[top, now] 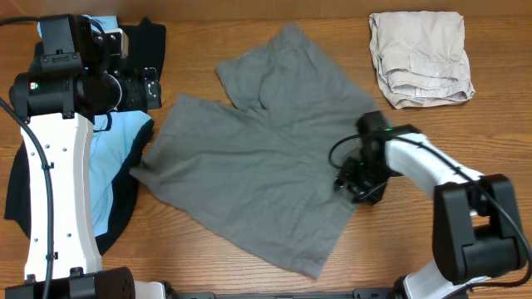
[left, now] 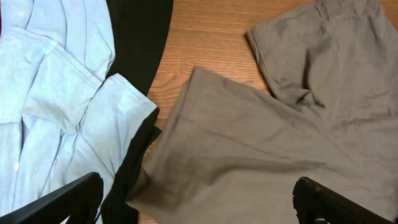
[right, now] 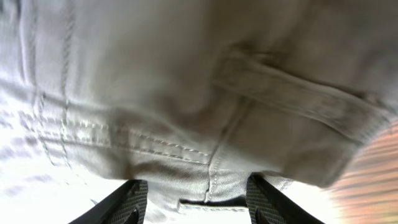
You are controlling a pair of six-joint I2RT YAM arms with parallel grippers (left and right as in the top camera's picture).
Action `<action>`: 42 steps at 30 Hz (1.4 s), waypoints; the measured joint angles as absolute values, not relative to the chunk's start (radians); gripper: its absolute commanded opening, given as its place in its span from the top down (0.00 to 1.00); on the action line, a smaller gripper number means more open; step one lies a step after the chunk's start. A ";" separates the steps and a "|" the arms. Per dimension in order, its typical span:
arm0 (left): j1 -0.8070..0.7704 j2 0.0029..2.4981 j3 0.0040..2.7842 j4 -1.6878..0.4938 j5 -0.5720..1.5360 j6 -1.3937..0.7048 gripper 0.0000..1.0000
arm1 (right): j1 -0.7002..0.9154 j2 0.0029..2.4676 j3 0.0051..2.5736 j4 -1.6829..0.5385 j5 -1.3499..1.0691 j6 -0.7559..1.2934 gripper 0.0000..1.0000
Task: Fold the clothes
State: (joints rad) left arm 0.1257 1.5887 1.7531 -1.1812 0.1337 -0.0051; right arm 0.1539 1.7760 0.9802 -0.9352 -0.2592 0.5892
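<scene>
The grey shorts (top: 249, 166) lie spread flat across the middle of the table, one leg pointing to the back. My right gripper (top: 359, 184) sits low at their right edge. In the right wrist view its fingers (right: 194, 199) are apart, with the stitched waistband fabric (right: 186, 93) between them. My left gripper (top: 148, 87) hovers at the back left, open and empty (left: 199, 202), above the shorts' left leg hem (left: 280, 124). A light blue garment (top: 116, 158) (left: 56, 93) lies on a black garment (top: 125, 216) (left: 137, 37) at the left.
A folded beige garment (top: 420, 56) lies at the back right corner. Bare wood table (top: 191, 50) shows behind the shorts and along the front edge. The left arm's white link reaches over the left pile.
</scene>
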 measured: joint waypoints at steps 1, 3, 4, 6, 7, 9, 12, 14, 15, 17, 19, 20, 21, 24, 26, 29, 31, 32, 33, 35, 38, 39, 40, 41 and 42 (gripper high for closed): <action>0.126 1.589 1.752 -1.180 0.134 -0.005 0.00 | 0.123 1.776 0.980 -0.931 -0.261 0.583 0.44; 0.126 1.589 1.744 -1.174 0.134 -0.005 0.00 | 0.065 1.776 0.981 -0.919 -0.265 0.566 0.40; 0.126 1.589 1.738 -1.171 0.134 -0.005 0.00 | 0.035 1.776 0.981 -0.911 -0.272 0.556 0.39; 0.126 1.589 1.725 -1.167 0.134 -0.005 0.00 | -0.020 1.774 0.983 -0.890 -0.279 0.535 0.37; 0.126 1.589 1.720 -1.166 0.134 -0.005 0.00 | -0.046 1.773 0.984 -0.882 -0.281 0.525 0.35; 0.126 1.589 1.712 -1.164 0.131 -0.005 0.00 | -0.105 1.772 0.991 -0.868 -0.276 0.500 0.35; 0.126 1.590 1.708 -1.164 0.130 -0.005 0.00 | -0.199 1.776 1.006 -0.867 -0.252 0.465 0.32; 0.126 1.595 1.708 -1.164 0.129 -0.005 0.00 | -0.271 1.788 1.032 -0.891 -0.225 0.435 0.26; 0.126 1.599 1.708 -1.165 0.129 -0.005 0.00 | -0.305 1.797 1.052 -0.908 -0.217 0.416 0.23; 0.126 1.611 1.708 -1.167 0.127 -0.005 0.00 | -0.351 1.813 1.094 -0.952 -0.197 0.385 0.16; 0.126 1.625 1.708 -1.167 0.126 -0.005 0.00 | -0.379 1.821 1.158 -1.023 -0.187 0.355 0.13; 0.126 1.633 1.708 -1.167 0.126 -0.005 0.00 | -0.380 1.822 1.194 -1.058 -0.185 0.349 0.12; 0.126 1.638 1.708 -1.166 0.126 -0.005 0.00 | -0.378 1.822 1.239 -1.098 -0.187 0.340 0.11; 0.126 1.644 1.707 -1.161 0.126 -0.004 0.00 | -0.359 1.818 1.393 -1.208 -0.204 0.329 0.08; 0.126 1.644 1.707 -1.159 0.126 -0.003 0.00 | -0.342 1.798 1.480 -1.277 -0.213 0.328 0.07; 0.126 1.640 1.707 -1.163 0.133 0.012 0.00 | -0.317 1.721 1.582 -1.365 -0.221 0.337 0.05; 0.126 1.631 1.706 -1.175 0.155 0.036 0.00 | -0.303 1.635 1.641 -1.411 -0.226 0.347 0.03; 0.126 1.620 1.706 -1.182 0.175 0.054 0.00 | -0.298 1.591 1.662 -1.429 -0.229 0.349 0.02; 0.126 1.608 1.706 -1.188 0.193 0.065 0.00 | -0.294 1.534 1.679 -1.448 -0.232 0.356 0.02; 0.126 1.573 1.706 -1.198 0.233 0.088 0.00 | -0.293 1.428 1.697 -1.494 -0.232 0.367 0.02; 0.126 1.522 1.706 -1.239 0.279 0.105 0.00 | -0.293 1.298 1.709 -1.589 -0.231 0.379 0.02; 0.126 1.507 1.706 -1.262 0.296 0.109 0.00 | -0.293 1.271 1.709 -1.618 -0.231 0.382 0.01; 0.126 1.493 1.706 -1.288 0.315 0.112 0.00 | -0.293 1.238 1.709 -1.653 -0.231 0.385 0.02; 0.126 1.483 1.706 -1.316 0.332 0.114 0.00 | -0.293 1.216 1.709 -1.677 -0.231 0.388 0.01; 0.126 1.477 1.706 -1.341 0.349 0.115 0.00 | -0.293 1.198 1.709 -1.692 -0.231 0.389 0.01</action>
State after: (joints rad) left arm 0.1257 1.4769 1.7058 -1.3407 0.3489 0.1150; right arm -0.2928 1.1976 1.7088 -1.6920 -0.2314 0.3893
